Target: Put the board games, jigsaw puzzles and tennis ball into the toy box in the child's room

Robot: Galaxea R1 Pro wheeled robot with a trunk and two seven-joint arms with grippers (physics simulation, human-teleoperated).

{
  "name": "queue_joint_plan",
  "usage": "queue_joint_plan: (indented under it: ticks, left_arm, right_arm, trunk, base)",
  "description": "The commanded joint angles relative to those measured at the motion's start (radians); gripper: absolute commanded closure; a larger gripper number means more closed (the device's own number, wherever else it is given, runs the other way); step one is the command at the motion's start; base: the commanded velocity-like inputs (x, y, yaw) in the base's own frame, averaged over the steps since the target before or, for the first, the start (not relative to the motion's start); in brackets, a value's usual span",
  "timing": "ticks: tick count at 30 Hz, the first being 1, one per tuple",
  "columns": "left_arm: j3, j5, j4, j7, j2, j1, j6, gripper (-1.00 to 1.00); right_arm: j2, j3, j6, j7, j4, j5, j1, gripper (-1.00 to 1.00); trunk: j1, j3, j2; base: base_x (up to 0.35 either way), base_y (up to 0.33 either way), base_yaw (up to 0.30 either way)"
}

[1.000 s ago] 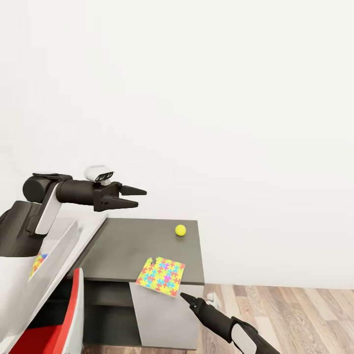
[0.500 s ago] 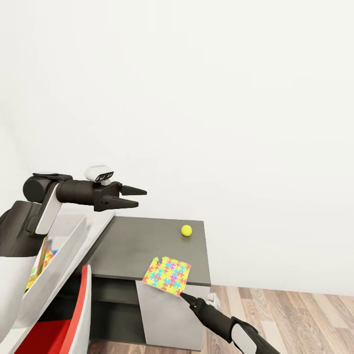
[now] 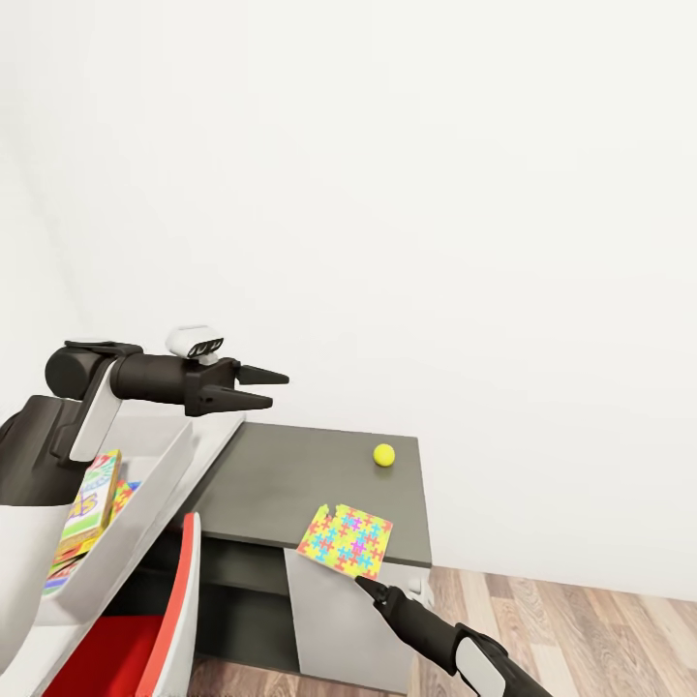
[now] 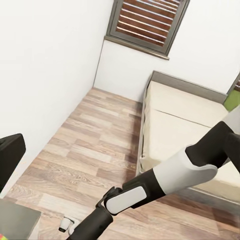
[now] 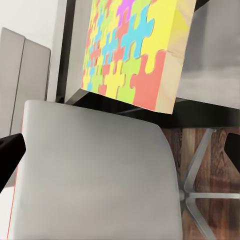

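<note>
dark table section (image 3: 281, 479), tennis ball (image 3: 384, 454), jigsaw puzzle (image 3: 346, 541)

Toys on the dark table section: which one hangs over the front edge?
The jigsaw puzzle; its corner overhangs beside the right gripper. The tennis ball sits further back.

Bright, even, shadowless light; crisp head view, soft wrist views.

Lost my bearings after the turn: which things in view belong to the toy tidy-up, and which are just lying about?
Job:
- jigsaw puzzle overhanging the dark table's front edge
- tennis ball on that table
- toy box with board games inside
- bed

Lying about:
- red-and-white chair
- shuttered window
</note>
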Motion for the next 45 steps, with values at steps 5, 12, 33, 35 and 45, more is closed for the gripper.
queue_joint_plan:
  ticks: [5,12,33,35,45]
  left_arm:
    - [-0.001,0.003,0.0,-0.001,0.001,-0.001,0.011,-1.0]
    - [-0.001,0.003,0.0,0.0,0.001,-0.001,0.011,-1.0]
    - [-0.003,0.003,0.0,0.0,0.001,-0.001,0.011,-1.0]
    - [-0.003,0.003,0.0,0.001,0.001,-0.001,0.011,-1.0]
    - [-0.003,0.003,0.0,0.0,0.001,-0.001,0.011,-1.0]
  right_arm:
    - [0.0,0.004,0.007,0.0,0.0,-0.01,-0.001,-1.0]
    - [-0.002,-0.003,0.002,0.0,0.0,-0.011,-0.001,-1.0]
    - [-0.002,-0.006,-0.055,0.034,0.0,-0.012,-0.001,-1.0]
    - [-0.002,-0.006,-0.055,0.039,0.0,-0.012,-0.001,-1.0]
    - [-0.002,-0.005,-0.075,0.045,0.0,-0.012,-0.001,-1.0]
  trunk:
    - [0.0,-0.001,-0.001]
    - [0.0,-0.001,-0.001]
    - [0.0,-0.001,-0.001]
    - [0.0,-0.001,-0.001]
    - [0.0,-0.001,-0.001]
  base:
    - [0.0,0.0,0.017]
    - [0.0,0.0,0.002]
    - [0.0,0.0,0.0]
    - [0.0,0.0,0.0]
    - [0.0,0.0,0.0]
